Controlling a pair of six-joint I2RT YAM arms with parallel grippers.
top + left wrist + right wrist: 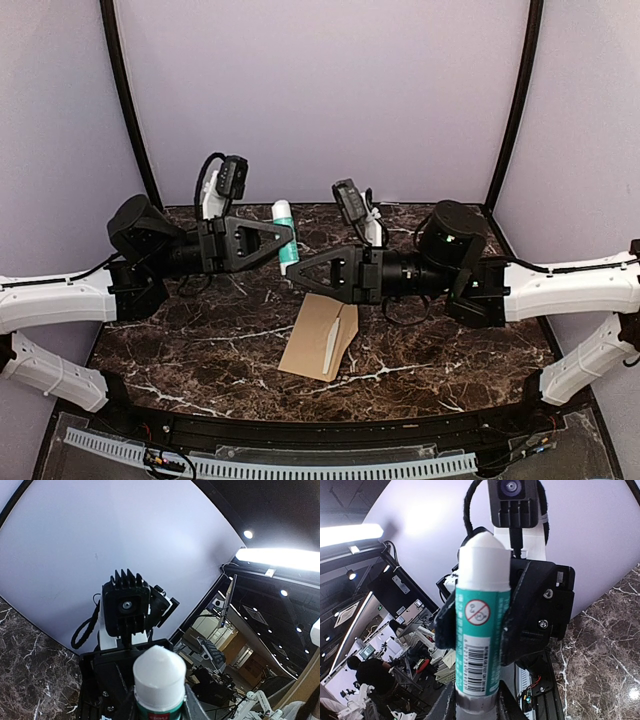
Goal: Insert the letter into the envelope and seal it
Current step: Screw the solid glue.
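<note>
Top view, step: sealing stage, by my reading. The glue stick (284,225) is held upright in mid-air between the two arms, above the far part of the marble table (180,340).
Top view, left gripper (288,240): comes in from the left and is clamped across the stick's teal middle.
Top view, right gripper (298,268): comes in from the right, meeting the stick at its lower end, just below the left claw.
Top view, envelope (305,335): kraft brown, lying flat on the table nearer the arm bases, slightly skewed, well apart from both claws.
Top view, letter (334,342): judged to be the pale strip along the envelope's right long edge. Cannot tell whether it is fully tucked in, or is the flap's inner face.
Left wrist view, claw: its own fingers (192,707) flank the stick just under the white domed cap. The grip looks firm.
Left wrist view, stick: cap on, with a teal band at the cap's foot.
Right wrist view, claw: its own fingers (504,705) press on either side of the stick's grey base, and appear closed on it.
Right wrist view, stick: white tube, teal label with barcode and a red prohibition sign. The left claw's black jaws wrap its mid-body.
Next move (judgement): both claws hold the body and none holds the cap. One claw must let go and take the cap, then pull along the stick's axis without tilting it.
</note>
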